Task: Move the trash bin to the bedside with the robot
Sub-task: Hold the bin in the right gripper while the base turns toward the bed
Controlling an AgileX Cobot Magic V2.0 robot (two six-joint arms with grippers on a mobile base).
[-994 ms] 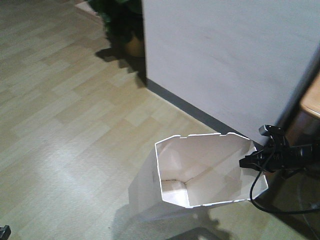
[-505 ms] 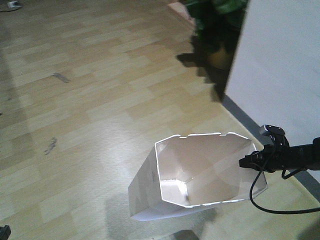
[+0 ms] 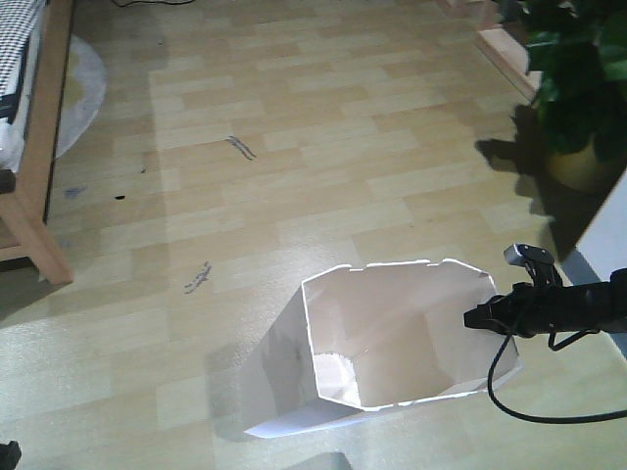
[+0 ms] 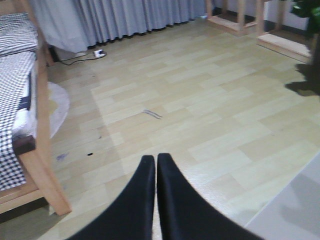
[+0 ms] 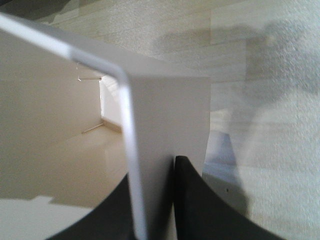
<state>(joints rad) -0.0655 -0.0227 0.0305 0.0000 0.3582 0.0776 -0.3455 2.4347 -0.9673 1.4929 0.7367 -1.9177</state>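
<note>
Right claw (image 3: 478, 316) pinches the rim of the white thin-walled plastic trash bin (image 3: 387, 333), I guess for carrying. Bin's held up over open floor, well apart from the light-brown wooden bed frame (image 3: 37, 186). Left claw (image 4: 156, 167) is clenched, empty.

Bright and even, though a little washed out and grainy in the front view. Pale glare on the floor (image 3: 294, 225) ahead of the right gripper (image 3: 472, 318); soft dark shadow beneath the plant (image 3: 573, 78) beyond it. Heavily blurred at the trash bin (image 5: 165, 125) wall pinched between the jaws; likewise soft at the closed left gripper (image 4: 156, 162).
</note>
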